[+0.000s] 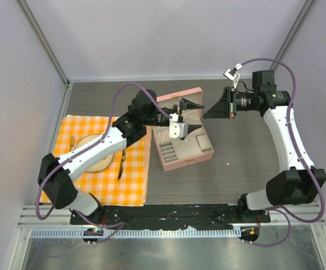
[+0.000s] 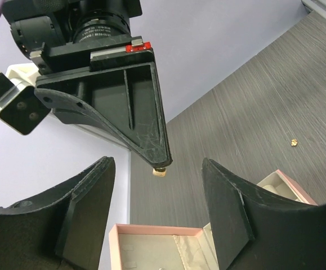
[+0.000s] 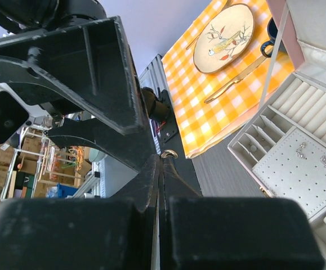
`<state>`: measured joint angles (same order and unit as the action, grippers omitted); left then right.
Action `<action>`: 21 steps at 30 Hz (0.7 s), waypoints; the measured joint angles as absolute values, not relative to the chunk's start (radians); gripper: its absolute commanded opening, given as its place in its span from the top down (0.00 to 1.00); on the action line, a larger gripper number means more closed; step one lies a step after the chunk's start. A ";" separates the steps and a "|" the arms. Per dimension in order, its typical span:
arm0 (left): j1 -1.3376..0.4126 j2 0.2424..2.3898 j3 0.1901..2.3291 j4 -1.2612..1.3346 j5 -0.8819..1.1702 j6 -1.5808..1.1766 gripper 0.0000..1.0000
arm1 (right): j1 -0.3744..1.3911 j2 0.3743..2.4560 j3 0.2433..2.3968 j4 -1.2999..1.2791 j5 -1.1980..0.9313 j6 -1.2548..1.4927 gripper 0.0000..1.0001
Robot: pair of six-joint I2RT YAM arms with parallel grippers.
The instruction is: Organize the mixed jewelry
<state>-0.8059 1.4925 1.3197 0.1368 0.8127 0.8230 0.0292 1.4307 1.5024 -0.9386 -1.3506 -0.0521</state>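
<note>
My right gripper (image 1: 206,115) is shut on a small gold ring (image 3: 169,153), which sticks out at its fingertips; the ring also shows in the left wrist view (image 2: 160,171). My left gripper (image 1: 198,118) is open and empty above the open pink jewelry box (image 1: 182,153). Its fingers (image 2: 222,197) stand on either side of the right gripper's tip and do not touch the ring. A tiny gold piece (image 1: 228,163) lies on the dark table to the right of the box and shows in the left wrist view (image 2: 293,143). Small silvery earrings (image 3: 301,150) sit on the box's perforated pad.
An orange checked cloth (image 1: 134,180) lies at the left with a round plate (image 1: 98,164) and a knife (image 1: 121,163) on it. A dark mug (image 3: 272,34) stands by the box lid. Grey walls close in the table on three sides.
</note>
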 measured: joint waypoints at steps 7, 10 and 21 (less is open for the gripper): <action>-0.806 1.515 1.320 0.136 0.817 0.839 0.37 | 0.029 1.408 1.488 -0.898 -1.376 -0.020 0.99; -0.806 1.518 1.320 0.135 0.817 0.841 0.40 | 0.029 1.400 1.486 -0.889 -1.381 -0.016 0.99; -0.806 1.518 1.320 0.138 0.817 0.838 0.51 | 0.029 1.380 1.450 -0.859 -1.386 0.012 0.99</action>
<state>-0.8059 1.5185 1.3197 0.1383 0.8165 0.8379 0.0292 1.3804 1.4502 -0.8593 -1.3857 0.0116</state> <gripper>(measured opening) 0.514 0.033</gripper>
